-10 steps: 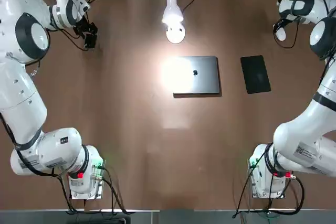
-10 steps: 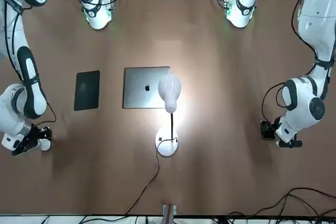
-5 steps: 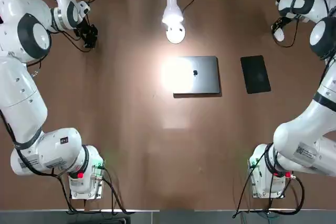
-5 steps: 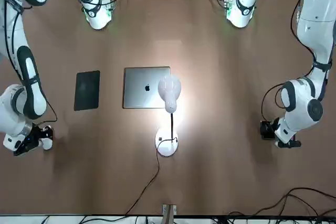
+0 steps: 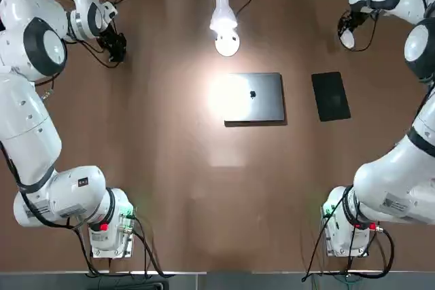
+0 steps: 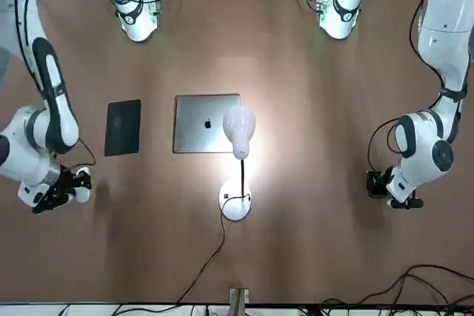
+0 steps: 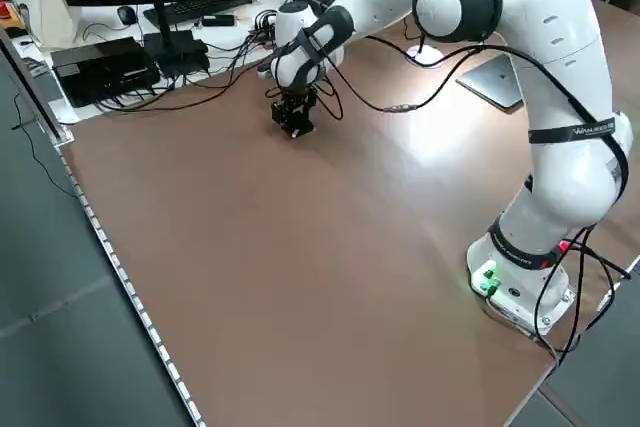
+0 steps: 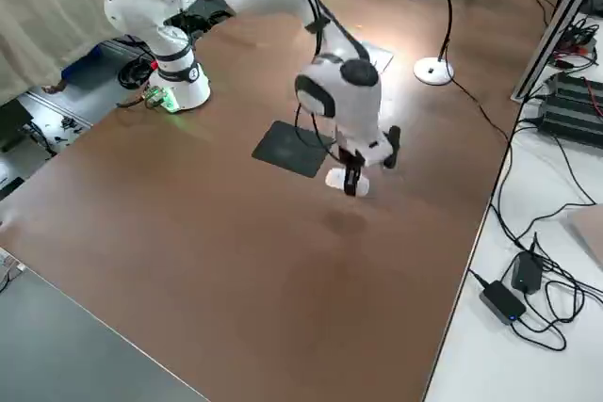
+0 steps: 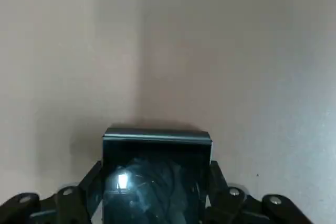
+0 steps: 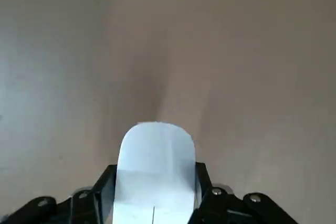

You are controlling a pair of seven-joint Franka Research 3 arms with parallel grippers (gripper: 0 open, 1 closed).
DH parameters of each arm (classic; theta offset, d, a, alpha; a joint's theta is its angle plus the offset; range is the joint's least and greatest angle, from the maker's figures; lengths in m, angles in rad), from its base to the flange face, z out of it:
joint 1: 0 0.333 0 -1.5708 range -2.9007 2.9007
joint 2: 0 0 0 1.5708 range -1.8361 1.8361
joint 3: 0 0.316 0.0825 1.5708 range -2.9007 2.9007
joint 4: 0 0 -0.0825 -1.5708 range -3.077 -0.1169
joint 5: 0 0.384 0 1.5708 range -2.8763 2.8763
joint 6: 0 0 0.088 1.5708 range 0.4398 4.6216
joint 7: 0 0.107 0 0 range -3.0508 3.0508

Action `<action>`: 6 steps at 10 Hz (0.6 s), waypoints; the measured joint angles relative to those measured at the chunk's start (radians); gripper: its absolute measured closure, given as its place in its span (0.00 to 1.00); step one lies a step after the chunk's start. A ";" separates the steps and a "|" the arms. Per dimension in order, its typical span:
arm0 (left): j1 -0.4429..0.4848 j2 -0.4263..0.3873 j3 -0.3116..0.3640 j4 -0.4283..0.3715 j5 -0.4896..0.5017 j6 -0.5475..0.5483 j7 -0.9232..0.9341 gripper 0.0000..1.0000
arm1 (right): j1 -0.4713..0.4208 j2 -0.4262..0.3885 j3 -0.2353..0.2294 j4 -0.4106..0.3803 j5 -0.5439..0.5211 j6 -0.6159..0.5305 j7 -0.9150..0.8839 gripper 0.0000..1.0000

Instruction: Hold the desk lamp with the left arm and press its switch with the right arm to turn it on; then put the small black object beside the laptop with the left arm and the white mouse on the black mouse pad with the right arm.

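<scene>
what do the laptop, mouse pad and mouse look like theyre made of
Laptop: likely brushed metal, grey lid with a soft sheen under the lamp light.
Mouse pad: flat matte black, perhaps fabric or rubber.
Mouse: smooth white plastic, by its even surface.

**Materials / finish**

Surface [image 5: 170, 168]: brown, matt, smooth. Laptop [image 5: 254, 97]: brushed grey metal lid, satin. Mouse pad [image 5: 330, 96]: black, matt. White mouse [image 10: 155, 169]: smooth plastic, soft sheen. Small black object [image 9: 156, 174]: glossy top, reflects light. Lamp [image 5: 223, 20]: white smooth plastic. Arm shells glossy white; left claw [image 9: 156, 203] and right claw [image 10: 152, 200]: black matt.
</scene>
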 joint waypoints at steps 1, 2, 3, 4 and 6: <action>-0.001 -0.027 -0.004 -0.018 0.000 0.000 0.000 0.20 | 0.034 -0.083 0.000 -0.111 0.000 0.026 0.073 0.36; -0.005 -0.079 -0.021 -0.057 0.000 -0.001 -0.014 0.20 | 0.068 -0.160 0.001 -0.227 0.000 0.062 0.145 0.36; -0.024 -0.144 -0.052 -0.115 0.000 -0.003 -0.076 0.20 | 0.100 -0.231 0.001 -0.336 0.000 0.090 0.211 0.36; -0.076 -0.204 -0.078 -0.178 0.000 -0.006 -0.170 0.20 | 0.123 -0.291 0.001 -0.434 0.000 0.111 0.255 0.36; -0.242 -0.263 -0.090 -0.273 0.000 -0.005 -0.379 0.20 | 0.131 -0.354 -0.001 -0.573 0.000 0.157 0.274 0.36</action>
